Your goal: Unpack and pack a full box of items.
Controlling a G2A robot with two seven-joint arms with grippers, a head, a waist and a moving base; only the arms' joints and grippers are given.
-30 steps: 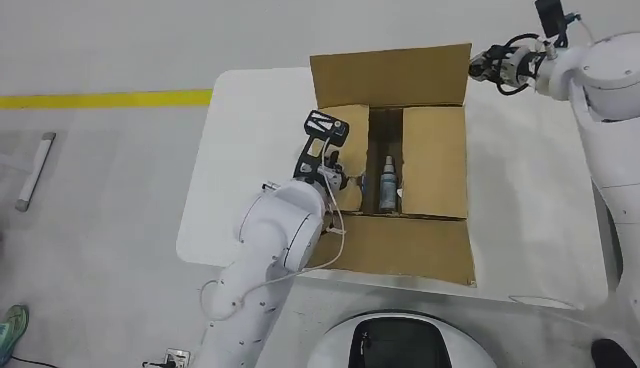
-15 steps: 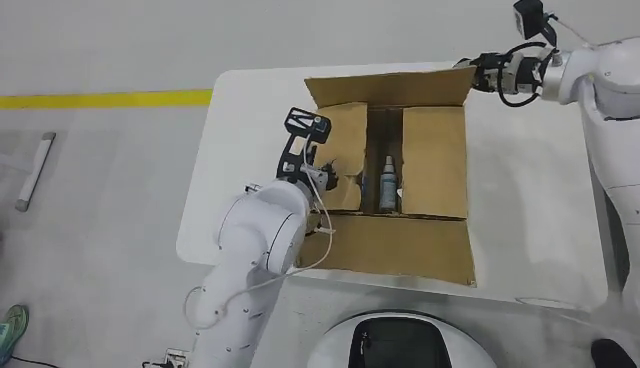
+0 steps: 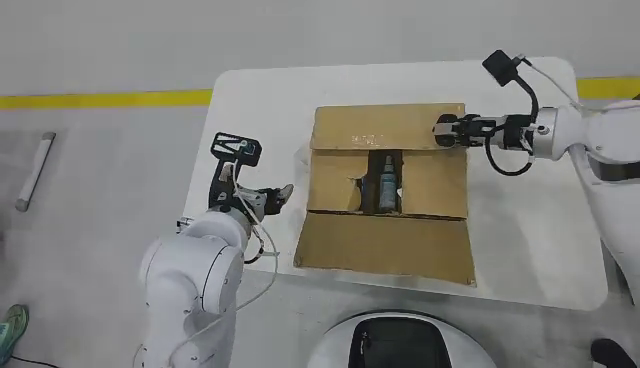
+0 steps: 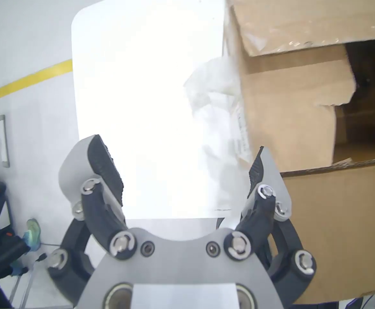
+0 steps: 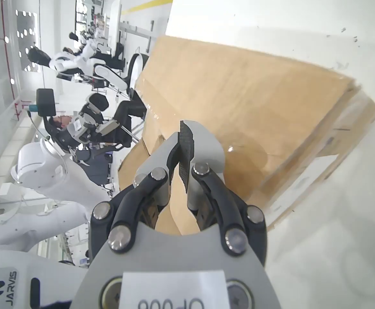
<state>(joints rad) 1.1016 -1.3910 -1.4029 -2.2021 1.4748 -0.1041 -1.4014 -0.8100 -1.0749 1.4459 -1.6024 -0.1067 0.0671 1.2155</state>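
The cardboard box [image 3: 388,128] stands mid-table with its far flap folded down over the opening. Side flaps lie partly closed, and the near flap [image 3: 385,248] hangs outward. A small bottle [image 3: 387,183] lies on its side in the gap between the side flaps. My right gripper [image 3: 441,130] is shut, its tips resting at the far flap's right corner; the right wrist view has the same gripper [image 5: 183,139] against the brown flap [image 5: 255,98]. My left gripper [image 3: 281,196] is open and holds nothing, left of the box above the bare table. In its own view the left gripper [image 4: 181,168] faces the bare table.
White crumpled film [image 4: 213,98] clings to the box's left side. The white table [image 3: 250,118] has free room left of the box and also to its right [image 3: 530,228]. A yellow floor line [image 3: 100,98] runs beyond the table.
The right gripper came down and leftward, pushing the upright far flap down over the box. The left arm drew back from the left flap to the table's left side.
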